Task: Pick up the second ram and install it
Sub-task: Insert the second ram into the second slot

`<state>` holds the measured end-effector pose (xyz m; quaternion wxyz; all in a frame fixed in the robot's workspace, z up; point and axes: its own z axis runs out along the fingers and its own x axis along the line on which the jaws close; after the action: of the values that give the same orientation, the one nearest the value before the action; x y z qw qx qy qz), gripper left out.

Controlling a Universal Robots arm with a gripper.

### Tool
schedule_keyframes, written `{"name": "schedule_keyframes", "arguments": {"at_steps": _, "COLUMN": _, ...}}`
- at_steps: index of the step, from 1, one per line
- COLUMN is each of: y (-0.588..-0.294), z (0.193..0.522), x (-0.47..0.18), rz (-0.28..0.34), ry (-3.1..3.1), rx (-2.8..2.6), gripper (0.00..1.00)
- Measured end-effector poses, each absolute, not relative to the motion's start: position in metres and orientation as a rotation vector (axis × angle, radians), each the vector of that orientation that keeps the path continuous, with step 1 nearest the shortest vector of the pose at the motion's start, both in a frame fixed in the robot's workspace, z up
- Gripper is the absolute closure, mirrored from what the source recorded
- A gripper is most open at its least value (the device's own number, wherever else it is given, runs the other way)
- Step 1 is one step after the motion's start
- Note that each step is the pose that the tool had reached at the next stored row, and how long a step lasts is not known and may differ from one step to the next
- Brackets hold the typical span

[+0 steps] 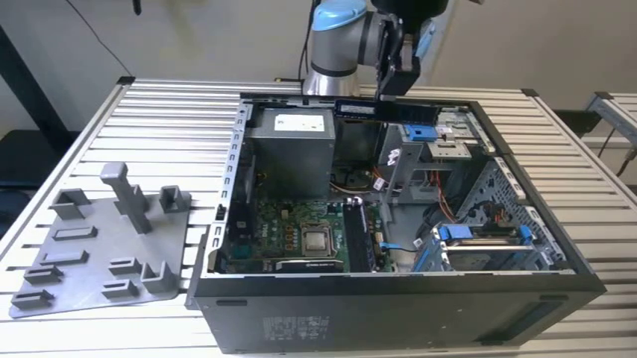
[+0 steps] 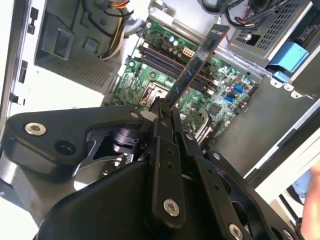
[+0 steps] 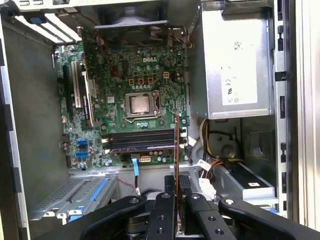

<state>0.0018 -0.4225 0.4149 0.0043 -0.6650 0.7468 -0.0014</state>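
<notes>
Gripper [image 2: 165,107] clenched on the second ram [image 2: 197,62], edge-down well above the motherboard [image 2: 222,80], clear of the computer case [image 1: 398,309] walls.

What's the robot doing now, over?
Black gripper shut on long dark blue-green ram stick. Stick hangs above open black computer case. Nothing seen between it and green motherboard.

One arm [image 1: 333,45], one gripper [image 1: 395,95]. One second ram [image 1: 413,112], clamped in gripper. One open computer case [image 1: 398,313] on one slatted table [image 1: 169,112]. Inside case: one motherboard [image 3: 130,75], one processor socket [image 3: 141,104], one grey power supply [image 3: 237,65]. One grey tray [image 1: 89,261] at exterior view's left, beside case. Many uprights on tray, exact count unclear.
</notes>
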Motion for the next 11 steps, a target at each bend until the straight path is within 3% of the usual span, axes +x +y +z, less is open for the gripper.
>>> {"name": "schedule_keyframes", "arguments": {"at_steps": 11, "y": -0.4225, "z": 0.4146, "x": 0.0018, "rz": -0.005, "ry": 2.456, "rx": -1.945, "gripper": 0.86}}
